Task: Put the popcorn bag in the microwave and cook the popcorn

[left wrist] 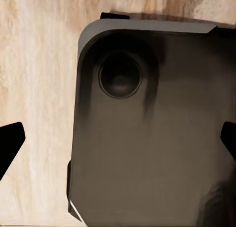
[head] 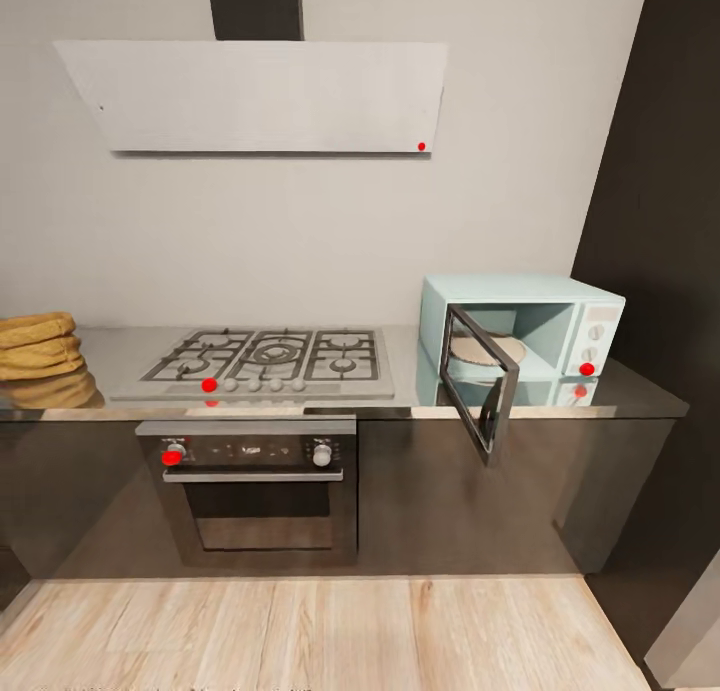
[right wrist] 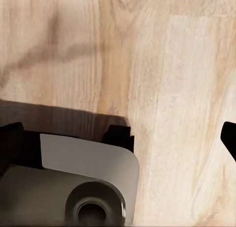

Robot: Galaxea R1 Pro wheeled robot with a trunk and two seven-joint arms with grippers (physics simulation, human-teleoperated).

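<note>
The pale mint-blue microwave (head: 560, 316) stands at the right end of the glossy grey countertop (head: 405, 371). Its dark glass door (head: 480, 396) hangs open toward me, and a round plate (head: 487, 351) lies inside. A tan crumpled popcorn bag (head: 35, 346) rests on the counter at the far left, cut by the picture's edge; the popcorn is hidden. My left gripper (left wrist: 118, 143) is open above the wooden floor and my own grey base (left wrist: 147, 138). My right gripper (right wrist: 120, 138) is open too, hanging over the floor with nothing between its fingers.
A steel gas hob (head: 265, 361) with black grates sits mid-counter, over a dark built-in oven (head: 250, 491). A grey extractor hood (head: 250, 96) hangs on the wall above. A tall dark cabinet (head: 660, 271) closes the right side. Wooden floor (head: 300, 631) lies before the cabinets.
</note>
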